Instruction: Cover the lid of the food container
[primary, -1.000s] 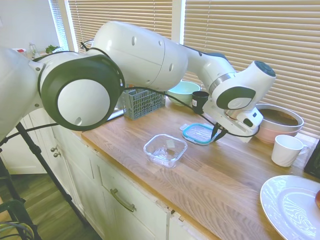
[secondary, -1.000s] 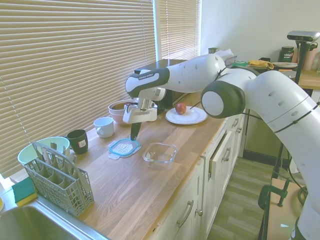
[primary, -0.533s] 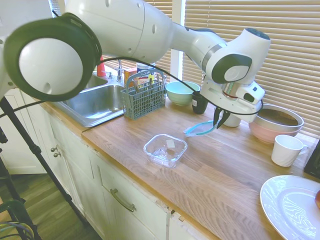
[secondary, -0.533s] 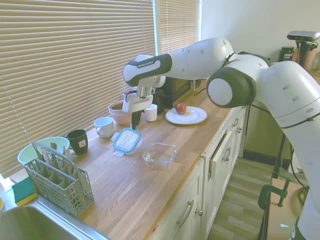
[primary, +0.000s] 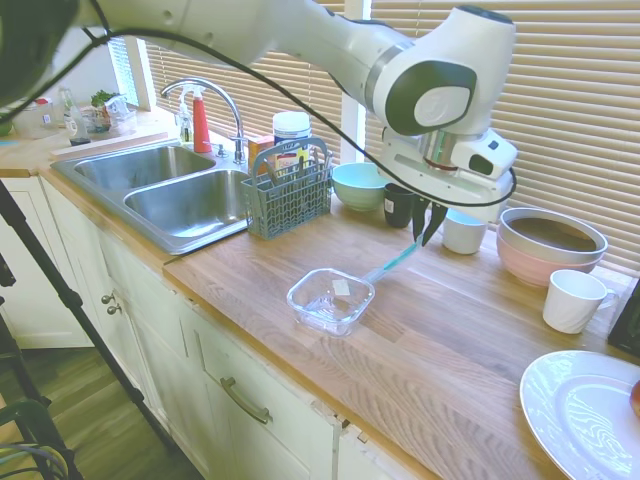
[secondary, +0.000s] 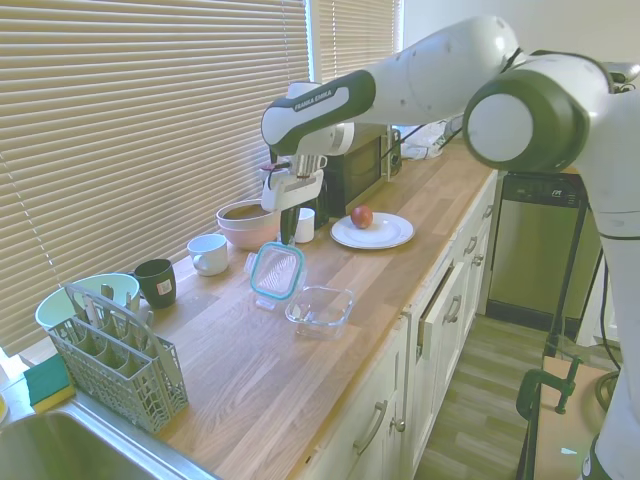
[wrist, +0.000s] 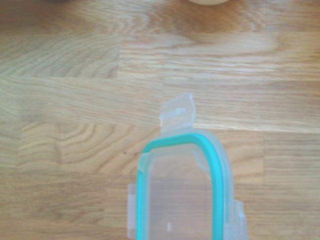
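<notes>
The lid (secondary: 277, 271), clear with a teal-blue rim, hangs in the air tilted steeply, pinched by one edge in the hand (secondary: 289, 236), whose fingers are closed narrowly on that rim. It is clear of the wooden worktop (secondary: 300, 370), and its lower edge dangles just above and beside the food container (secondary: 320, 308), which sits open and empty near the worktop's front edge. By my reading, pickup is done; what remains is to carry the lid over the container, level it, lower it onto the rim and release. In the wrist view, the lid (wrist: 182, 190) shows with one snap tab pointing away over bare wood.
</notes>
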